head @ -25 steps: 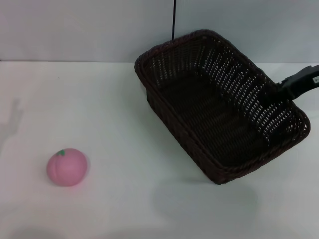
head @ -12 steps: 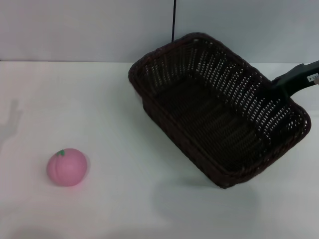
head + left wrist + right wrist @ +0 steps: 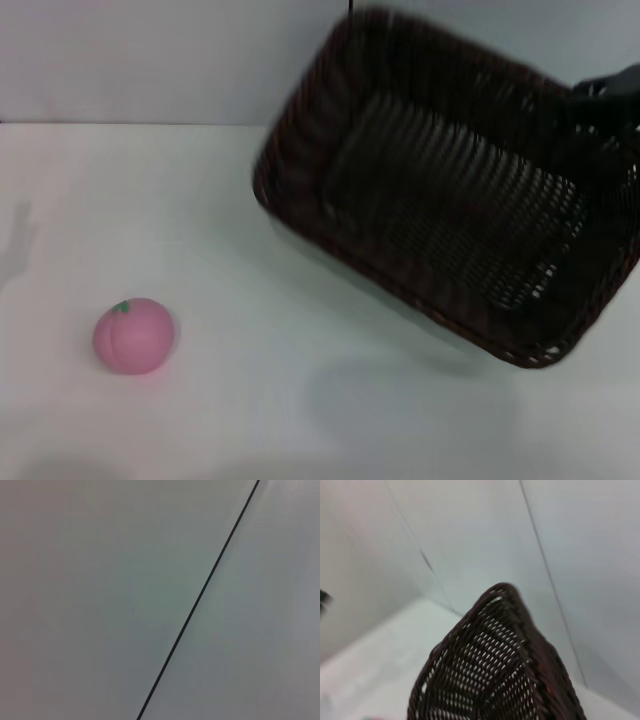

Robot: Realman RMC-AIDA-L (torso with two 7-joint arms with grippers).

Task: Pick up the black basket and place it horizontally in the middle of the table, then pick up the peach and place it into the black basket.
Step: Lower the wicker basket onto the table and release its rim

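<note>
Under everything lies the white table [image 3: 250,420], the biggest thing you can see. Next in size is the black basket [image 3: 450,200]. It is off the table and tipped, with its open side facing you, and it hangs on the right side, not in the middle. Your right gripper [image 3: 605,95] holds it at the far right rim, so the basket hangs down and away from the jaws toward the left. The jaws look clamped on that rim, though the dark weave hides the fingers. Gripping one edge is likely why the basket tilts so much. You will need to swing it to the middle of the table and lay it flat and sideways.

Smallest is the pink peach [image 3: 134,335]. It sits on the table well apart from the jaws, far off to the left, waiting for its turn.

Your left gripper does not show. Its camera sees only a plain wall with a thin dark line. No writing or labels can be read.
</note>
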